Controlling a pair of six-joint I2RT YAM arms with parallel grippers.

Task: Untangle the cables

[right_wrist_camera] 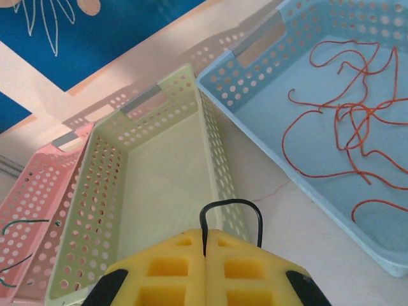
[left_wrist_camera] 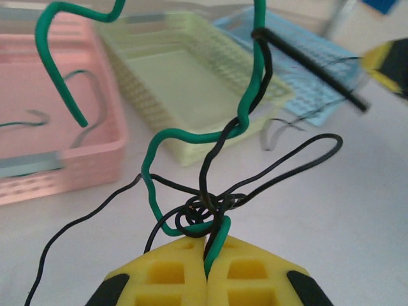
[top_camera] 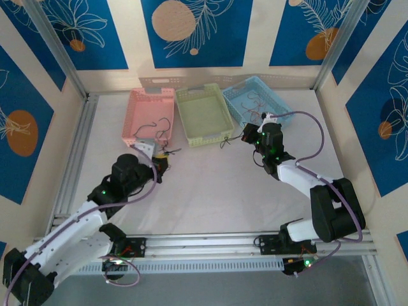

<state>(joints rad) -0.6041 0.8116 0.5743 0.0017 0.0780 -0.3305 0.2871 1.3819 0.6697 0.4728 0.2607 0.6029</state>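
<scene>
We pinched the green wire [left_wrist_camera: 191, 136] in left jaws, its black-wire knot [left_wrist_camera: 207, 207] just ahead, and a black loop [right_wrist_camera: 229, 202] in right jaws.

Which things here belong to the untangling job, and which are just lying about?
Job: thin green wire, pinched in the left gripper; thin black wire knotted round it; thin black wire loop, pinched in the right gripper; thin orange wires; perforated blue plastic basket; perforated yellow-green plastic basket; perforated pink plastic basket.
Lying about: thick purple arm cable.
</scene>
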